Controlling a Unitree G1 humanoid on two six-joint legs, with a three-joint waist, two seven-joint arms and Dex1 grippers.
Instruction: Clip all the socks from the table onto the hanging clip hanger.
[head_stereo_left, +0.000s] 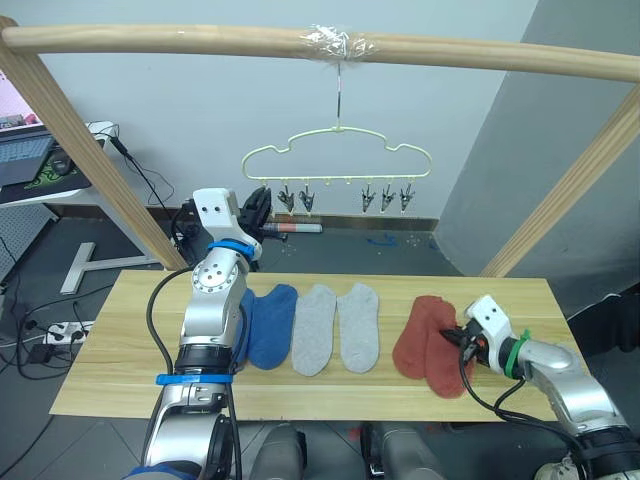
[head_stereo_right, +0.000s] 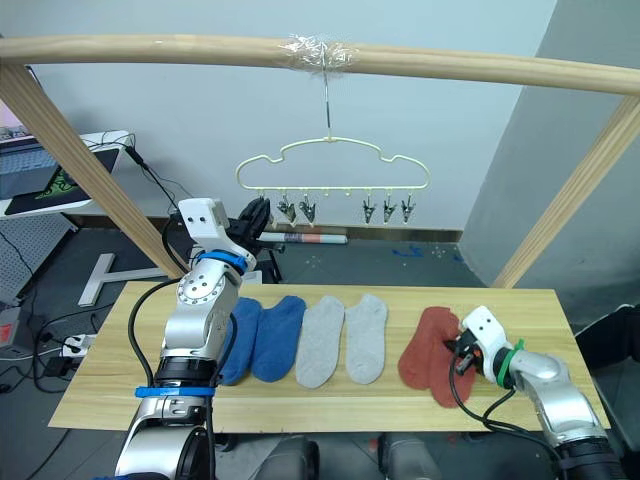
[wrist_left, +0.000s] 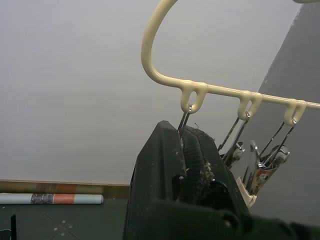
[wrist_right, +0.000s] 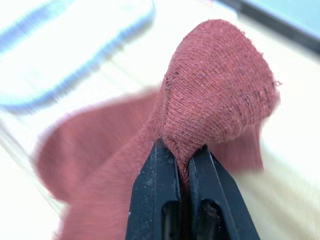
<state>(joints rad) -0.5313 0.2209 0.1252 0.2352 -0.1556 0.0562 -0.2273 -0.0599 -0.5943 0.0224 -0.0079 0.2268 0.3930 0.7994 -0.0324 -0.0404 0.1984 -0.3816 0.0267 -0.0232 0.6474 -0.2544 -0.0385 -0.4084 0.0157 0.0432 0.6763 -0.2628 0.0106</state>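
Six socks lie in a row on the wooden table (head_stereo_left: 120, 345): two blue socks (head_stereo_right: 275, 336) on the left, two light grey socks (head_stereo_left: 315, 328) in the middle, two rust red socks (head_stereo_left: 425, 335) on the right. My right gripper (head_stereo_left: 462, 340) is low over the table's right side, shut on a raised fold of a red sock (wrist_right: 215, 95). The pale clip hanger (head_stereo_left: 340, 150) hangs from the pole above and behind the table, with several dark clips (head_stereo_left: 306, 198). My left gripper (head_stereo_left: 258, 208) is raised at the hanger's left end, its fingers (wrist_left: 165, 160) shut on the leftmost clip.
A thick wooden pole frame (head_stereo_left: 200, 40) spans the top, with slanted legs at both sides of the table. Behind on the left stands a desk with a laptop (head_stereo_left: 22, 158). Cables and a power strip (head_stereo_left: 60, 330) lie on the floor.
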